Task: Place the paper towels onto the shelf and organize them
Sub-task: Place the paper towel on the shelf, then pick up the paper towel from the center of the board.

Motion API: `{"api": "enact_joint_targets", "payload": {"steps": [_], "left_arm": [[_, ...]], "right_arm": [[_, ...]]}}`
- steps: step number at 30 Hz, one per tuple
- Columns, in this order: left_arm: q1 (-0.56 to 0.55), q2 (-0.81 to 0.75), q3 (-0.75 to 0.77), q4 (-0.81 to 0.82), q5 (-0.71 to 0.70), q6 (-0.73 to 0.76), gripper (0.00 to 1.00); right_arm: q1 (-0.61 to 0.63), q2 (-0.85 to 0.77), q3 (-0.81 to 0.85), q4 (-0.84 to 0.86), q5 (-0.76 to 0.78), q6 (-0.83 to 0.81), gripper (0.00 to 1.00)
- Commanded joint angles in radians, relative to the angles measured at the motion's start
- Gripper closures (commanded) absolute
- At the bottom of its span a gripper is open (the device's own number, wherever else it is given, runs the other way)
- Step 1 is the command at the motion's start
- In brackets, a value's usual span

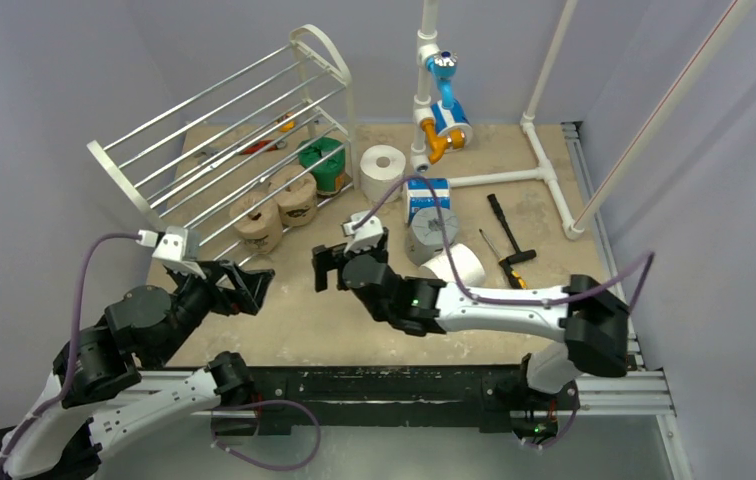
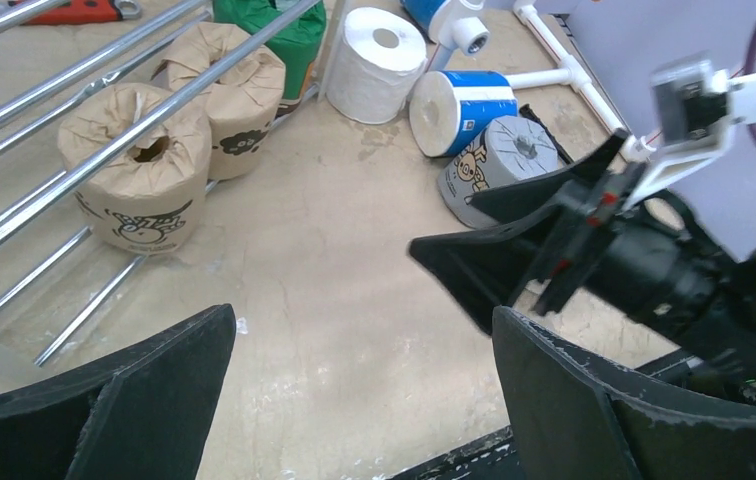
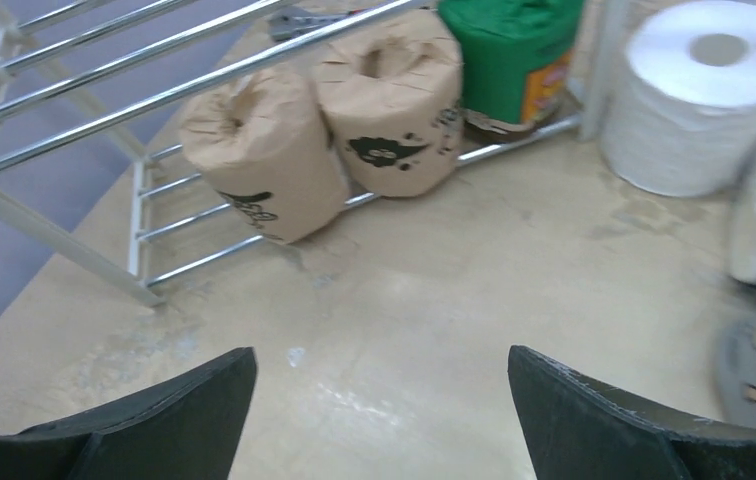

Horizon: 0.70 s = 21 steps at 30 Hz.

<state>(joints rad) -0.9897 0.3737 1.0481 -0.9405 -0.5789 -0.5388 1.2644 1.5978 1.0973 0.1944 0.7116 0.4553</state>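
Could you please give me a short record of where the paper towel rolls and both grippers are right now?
Shelf, lowest tier: near tan roll, second tan roll, green roll
On table, off shelf: upright white roll, blue-white roll, grey roll, lying white roll
Left gripper: open, empty
Right gripper: open, empty
Other: hand tools at right

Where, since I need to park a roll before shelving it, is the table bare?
Bare table runs from the tan rolls on the shelf to the near edge. Crowded: the white rolls, blue-white roll, grey roll and tools right of centre.
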Motion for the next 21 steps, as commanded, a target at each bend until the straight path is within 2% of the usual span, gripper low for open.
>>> {"api": "enact_joint_targets", "payload": {"steps": [1,5,9,13,18,21], "left_arm": [[-0.003,0.031,-0.027,0.084,0.042,0.003,0.00],[-0.003,0.059,-0.042,0.123,0.056,0.007,0.00],[-0.003,0.091,-0.056,0.159,0.073,0.016,0.00],[-0.003,0.113,-0.065,0.187,0.078,0.027,0.00],[-0.004,0.118,-0.076,0.204,0.070,0.037,0.00],[-0.003,0.117,-0.084,0.207,0.068,0.042,0.00]], "right_arm": [[-0.050,-0.246,-0.111,-0.233,0.078,0.134,0.01],[-0.244,-0.459,-0.200,-0.364,-0.081,0.238,0.01],[-0.401,-0.613,-0.261,-0.418,-0.153,0.237,0.01],[-0.564,-0.620,-0.248,-0.512,-0.217,0.263,0.01],[-0.779,-0.594,-0.325,-0.440,-0.440,0.294,0.05],[-0.856,-0.553,-0.355,-0.365,-0.540,0.313,0.09]]}}
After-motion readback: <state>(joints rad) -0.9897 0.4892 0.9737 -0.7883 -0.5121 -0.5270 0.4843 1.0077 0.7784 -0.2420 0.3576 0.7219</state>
